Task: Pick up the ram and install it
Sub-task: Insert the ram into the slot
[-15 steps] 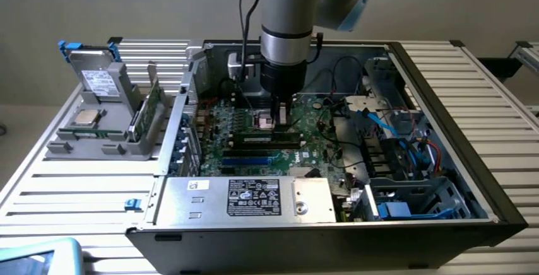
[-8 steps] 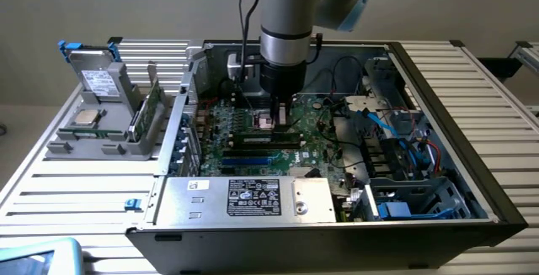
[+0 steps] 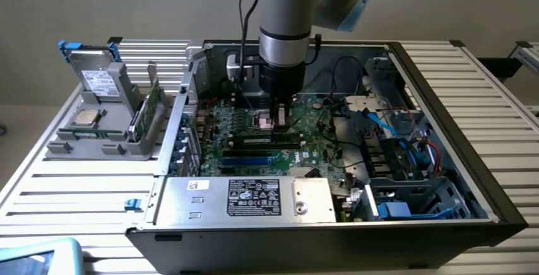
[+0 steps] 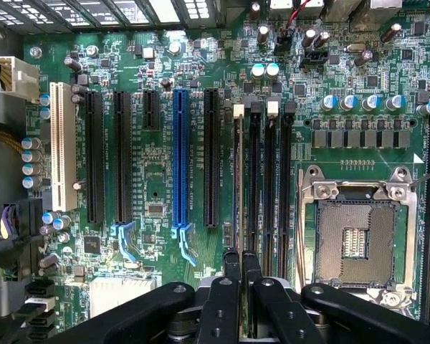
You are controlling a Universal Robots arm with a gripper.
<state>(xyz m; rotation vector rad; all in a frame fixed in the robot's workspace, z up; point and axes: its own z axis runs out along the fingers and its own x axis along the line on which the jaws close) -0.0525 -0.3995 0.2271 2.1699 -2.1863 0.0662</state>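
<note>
The claw (image 4: 241, 258) was closed on the ram (image 4: 238, 186), its two fingers (image 4: 231, 269) pinched close together with the thin stick between them. Seen edge-on in the wrist view, the ram ran in line with the memory slot nearest the long black card slots, beside three other memory slots (image 4: 270, 186). Whether it was seated or only held over that slot could not be told. The blue slot (image 4: 179, 165) lay a little farther off on one side of the ram, and the open socket (image 4: 358, 236) on the other, all on the green board (image 4: 158, 179).

In the exterior view the arm (image 3: 282, 35) came straight down from the top centre of the frame into the open case (image 3: 455, 123), and the claw (image 3: 282, 120) sat low over the board at mid-frame. A silver box (image 3: 252, 199) filled the left half of the case's near edge. At the exterior view's left, a grey rack (image 3: 93, 142) on the slatted surface (image 3: 50, 187) held a drive (image 3: 97, 82) upright.
</note>
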